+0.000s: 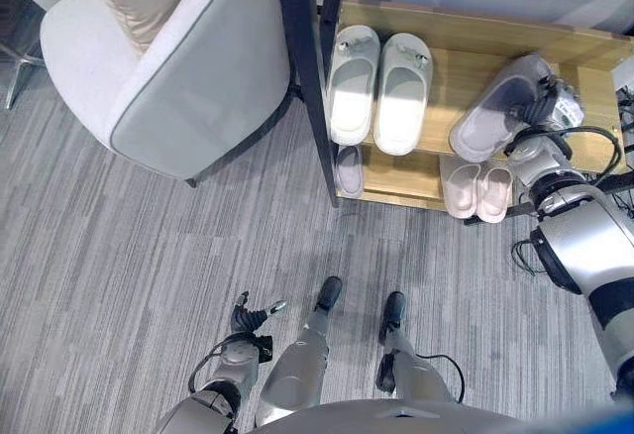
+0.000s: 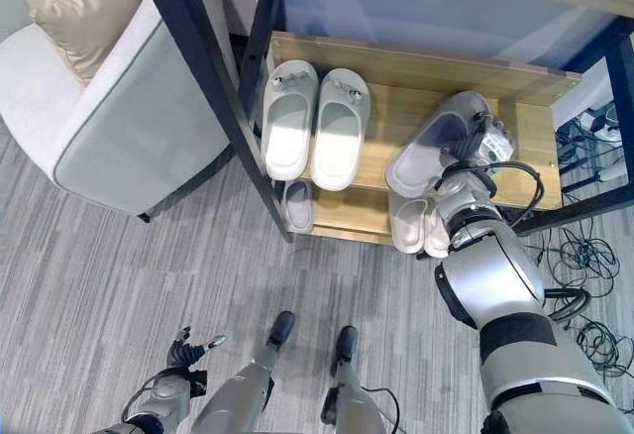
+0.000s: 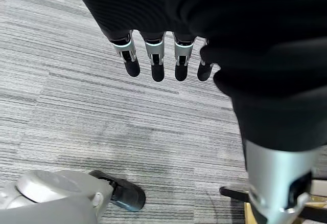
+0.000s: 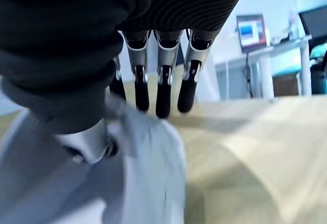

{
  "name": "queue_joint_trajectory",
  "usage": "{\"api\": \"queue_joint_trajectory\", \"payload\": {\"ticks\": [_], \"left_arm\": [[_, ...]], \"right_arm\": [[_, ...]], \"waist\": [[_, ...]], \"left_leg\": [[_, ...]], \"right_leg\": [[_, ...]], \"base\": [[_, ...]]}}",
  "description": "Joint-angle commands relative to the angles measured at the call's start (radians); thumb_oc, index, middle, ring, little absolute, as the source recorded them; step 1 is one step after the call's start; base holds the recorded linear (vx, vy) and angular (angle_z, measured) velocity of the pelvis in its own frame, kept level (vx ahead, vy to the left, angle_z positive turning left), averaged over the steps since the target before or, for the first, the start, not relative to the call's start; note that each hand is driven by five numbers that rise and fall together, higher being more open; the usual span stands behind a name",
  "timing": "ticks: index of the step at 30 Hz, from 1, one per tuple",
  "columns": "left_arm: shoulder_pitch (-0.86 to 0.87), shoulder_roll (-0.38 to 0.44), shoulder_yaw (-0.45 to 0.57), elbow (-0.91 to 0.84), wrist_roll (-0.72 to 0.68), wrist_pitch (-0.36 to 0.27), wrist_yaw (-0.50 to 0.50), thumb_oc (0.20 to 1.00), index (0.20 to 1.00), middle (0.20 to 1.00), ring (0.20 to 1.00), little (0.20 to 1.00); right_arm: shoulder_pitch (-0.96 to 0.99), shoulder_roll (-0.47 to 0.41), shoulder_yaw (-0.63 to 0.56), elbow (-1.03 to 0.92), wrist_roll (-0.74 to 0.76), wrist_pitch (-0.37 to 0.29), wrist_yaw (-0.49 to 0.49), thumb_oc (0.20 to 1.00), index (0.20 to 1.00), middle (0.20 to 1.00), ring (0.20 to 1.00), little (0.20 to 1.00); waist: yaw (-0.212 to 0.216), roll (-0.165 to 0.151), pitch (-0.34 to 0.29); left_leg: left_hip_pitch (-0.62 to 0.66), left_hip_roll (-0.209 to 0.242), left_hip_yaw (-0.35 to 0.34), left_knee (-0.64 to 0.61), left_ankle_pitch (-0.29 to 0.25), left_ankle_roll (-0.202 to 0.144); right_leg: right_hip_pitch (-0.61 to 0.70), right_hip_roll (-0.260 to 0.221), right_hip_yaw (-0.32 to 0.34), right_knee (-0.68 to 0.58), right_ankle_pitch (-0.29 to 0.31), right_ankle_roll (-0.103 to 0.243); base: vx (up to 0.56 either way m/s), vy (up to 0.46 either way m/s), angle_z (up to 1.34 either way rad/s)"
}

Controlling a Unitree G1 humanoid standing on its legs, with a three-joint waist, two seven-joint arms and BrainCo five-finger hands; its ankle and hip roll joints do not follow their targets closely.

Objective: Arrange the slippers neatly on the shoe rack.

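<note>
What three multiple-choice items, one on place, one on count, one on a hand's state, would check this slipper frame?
1. Where does the white pair sit?
A. on the shoe rack's upper shelf
B. on the carpet
C. on the armchair

2. How many slippers lie on the upper shelf, counting the grey slipper?
A. one
B. three
C. five

3. What is the right hand doing?
A. hanging free
B. gripping the grey slipper
C. resting on the armchair

Answers: 1 A, both lie side by side on the wooden board. 2 B, the pair plus the angled grey one. 3 B, its fingers and thumb close on the slipper's side.
</note>
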Motion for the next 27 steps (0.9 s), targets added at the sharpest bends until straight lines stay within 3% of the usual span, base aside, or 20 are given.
{"api": "queue_joint_trajectory", "payload": {"ticks": [1,7,11,14,17,21,25,27], "left_arm": [[-0.049,-0.012,0.015,0.067,0.025,-0.016,0.030,1.000,1.000,1.000,1.000,1.000],[-0.054,-0.016,0.016,0.064,0.029,-0.023,0.036,1.000,1.000,1.000,1.000,1.000],[-0.048,-0.020,0.018,0.063,0.040,-0.025,0.043,1.000,1.000,1.000,1.000,1.000],[-0.046,-0.011,0.061,0.054,0.024,-0.022,0.039,1.000,1.000,1.000,1.000,1.000],[-0.040,-0.010,0.084,0.049,0.016,-0.019,0.035,1.000,1.000,1.000,1.000,1.000],[-0.005,-0.033,0.147,0.038,0.026,0.006,0.026,1.000,1.000,1.000,1.000,1.000],[0.032,-0.047,0.175,0.039,0.038,0.013,0.023,1.000,1.000,1.000,1.000,1.000],[0.081,-0.038,0.247,0.048,0.053,0.027,0.020,1.000,1.000,1.000,1.000,1.000]], "right_arm": [[-0.049,-0.083,0.048,0.025,-0.065,0.024,-0.049,0.200,0.200,0.200,0.200,0.200],[-0.033,-0.129,0.051,0.002,-0.106,0.026,-0.093,0.200,0.200,0.200,0.200,0.200],[-0.010,-0.142,0.032,-0.071,-0.097,-0.016,-0.153,0.200,0.200,0.200,0.200,0.200],[0.046,-0.141,0.007,-0.279,-0.101,-0.086,-0.212,0.200,0.200,0.200,0.200,0.200],[0.107,-0.127,-0.019,-0.429,-0.119,-0.102,-0.218,0.200,0.200,0.200,0.200,0.200],[0.417,-0.080,-0.150,-0.854,-0.197,-0.136,-0.182,0.200,0.200,0.200,0.200,0.200],[0.595,-0.045,-0.208,-0.965,-0.211,-0.171,-0.153,0.200,0.200,0.200,0.200,0.200],[0.849,-0.005,-0.265,-1.115,-0.222,-0.213,-0.094,0.200,0.200,0.200,0.200,0.200]], "waist": [[0.010,-0.027,0.038],[0.012,-0.028,0.038],[0.005,-0.032,0.037],[-0.014,-0.037,0.032],[-0.024,-0.040,0.027],[-0.055,-0.038,0.006],[-0.062,-0.036,-0.010],[-0.078,-0.032,-0.039]], "left_leg": [[0.002,0.006,-0.032,-0.036,-0.064,-0.021],[-0.002,0.004,-0.034,-0.036,-0.063,-0.022],[0.005,0.007,-0.028,-0.036,-0.068,-0.020],[0.025,0.015,-0.013,-0.036,-0.079,-0.015],[0.039,0.023,-0.004,-0.036,-0.088,-0.012],[0.102,0.045,0.005,-0.036,-0.119,0.002],[0.139,0.051,0.016,-0.030,-0.138,0.005],[0.189,0.061,0.035,0.003,-0.177,0.011]], "right_leg": [[0.074,-0.045,-0.052,0.006,-0.087,0.078],[0.074,-0.047,-0.056,0.006,-0.086,0.079],[0.076,-0.047,-0.050,0.006,-0.085,0.081],[0.089,-0.044,-0.032,0.006,-0.086,0.078],[0.099,-0.041,-0.020,0.006,-0.087,0.075],[0.144,-0.037,-0.001,0.013,-0.106,0.066],[0.173,-0.036,0.008,0.012,-0.113,0.066],[0.216,-0.033,0.042,0.016,-0.130,0.063]], "base": [[0.00,-0.007,0.03],[0.00,-0.001,0.02],[0.00,0.000,0.00],[0.00,0.000,0.00],[0.00,0.008,-0.13],[0.05,-0.017,-0.11],[0.08,-0.019,-0.19],[0.14,-0.039,-0.36]]}}
